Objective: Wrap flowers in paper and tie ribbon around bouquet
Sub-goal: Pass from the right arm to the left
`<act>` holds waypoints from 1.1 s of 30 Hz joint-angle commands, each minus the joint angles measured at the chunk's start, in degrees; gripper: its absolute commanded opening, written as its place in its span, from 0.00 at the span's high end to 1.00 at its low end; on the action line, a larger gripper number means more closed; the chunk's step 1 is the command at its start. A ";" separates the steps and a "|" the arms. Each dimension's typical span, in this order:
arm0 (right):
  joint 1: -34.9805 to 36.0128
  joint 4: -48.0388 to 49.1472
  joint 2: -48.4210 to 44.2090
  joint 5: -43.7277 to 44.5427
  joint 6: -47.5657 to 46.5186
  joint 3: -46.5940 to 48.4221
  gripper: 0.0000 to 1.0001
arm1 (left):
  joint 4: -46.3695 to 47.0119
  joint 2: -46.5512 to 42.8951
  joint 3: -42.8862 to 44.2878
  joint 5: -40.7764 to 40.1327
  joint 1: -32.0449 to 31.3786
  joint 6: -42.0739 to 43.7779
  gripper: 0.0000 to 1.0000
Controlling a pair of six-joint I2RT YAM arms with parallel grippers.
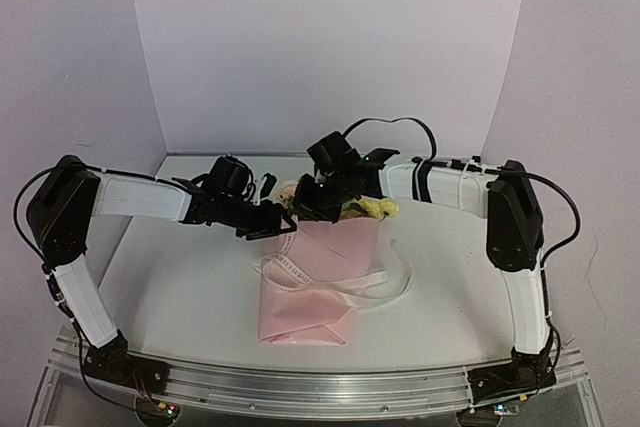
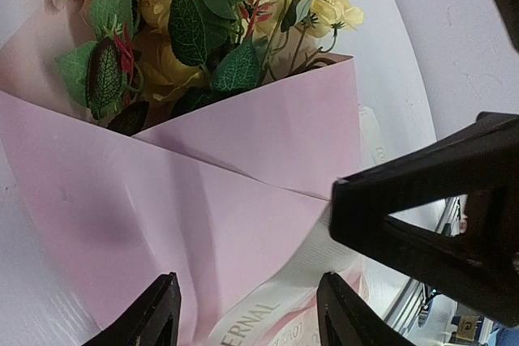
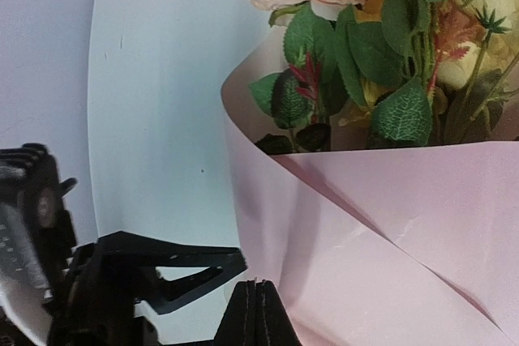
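From above, the bouquet (image 1: 322,247), a cone of thin pink wrapping paper (image 1: 300,319), lies mid-table with its pale pink and yellow artificial flowers (image 1: 375,209) pointing away, a narrow cream lettered ribbon (image 1: 285,269) looped loosely across it, and the left gripper (image 1: 272,225) and right gripper (image 1: 318,202) both at its bloom end. The left wrist camera shows the left gripper released, jaws apart over the paper's fold and the ribbon. The right wrist camera shows the right gripper clenched on nothing visible, just beside the paper's edge.
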 commanded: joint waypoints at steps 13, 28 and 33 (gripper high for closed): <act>-0.55 0.55 -2.58 -5.40 -2.58 6.25 1.00 | 5.15 2.66 2.77 3.48 -0.50 4.15 0.41; -2.71 -0.38 -3.93 -8.48 -4.16 11.82 1.00 | 7.76 3.84 1.33 3.34 -1.88 3.54 0.49; -3.36 -0.68 -4.37 -8.45 -4.50 13.05 1.00 | 8.57 3.93 0.54 2.79 -1.97 2.69 0.52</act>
